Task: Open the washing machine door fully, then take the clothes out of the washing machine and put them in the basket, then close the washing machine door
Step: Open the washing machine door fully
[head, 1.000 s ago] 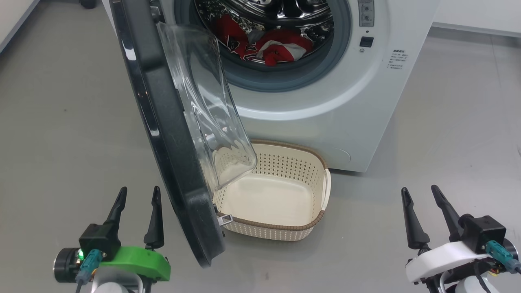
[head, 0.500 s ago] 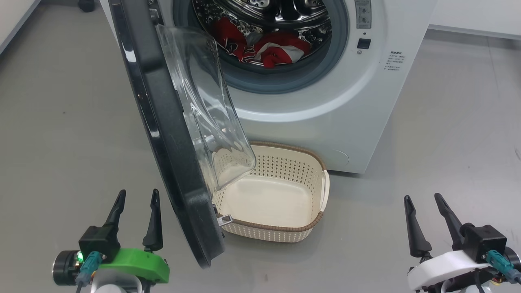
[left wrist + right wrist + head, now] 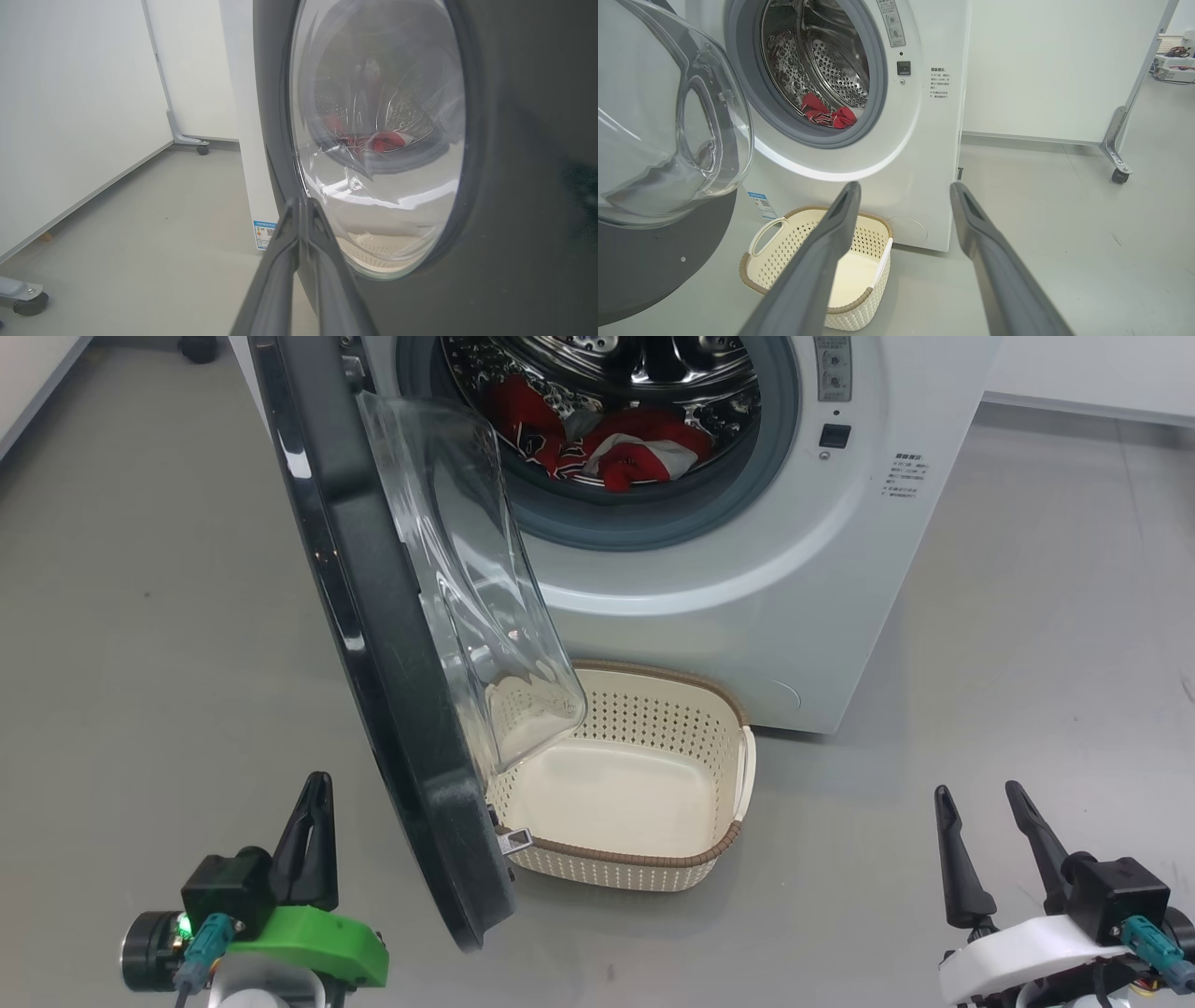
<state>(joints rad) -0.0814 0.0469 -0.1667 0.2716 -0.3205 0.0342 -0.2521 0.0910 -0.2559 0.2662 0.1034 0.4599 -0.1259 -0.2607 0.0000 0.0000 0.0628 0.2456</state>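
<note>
The left gripper (image 3: pixel 317 784), fingers together and empty, sits lower left beside the half-open washing machine door (image 3: pixel 392 663); the right gripper (image 3: pixel 977 793) gapes empty, lower right. Best push the door's inner rim leftward, sparing the basket (image 3: pixel 644 857)

Test lab, wheeled white partitions (image 3: pixel 1041 70), grey floor (image 3: pixel 140 616), lone washing machine (image 3: pixel 747 569)

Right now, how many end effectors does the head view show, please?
2. The left end effector, shut, sits lower left beside the washing machine door; the right end effector, open, lower right.
</note>
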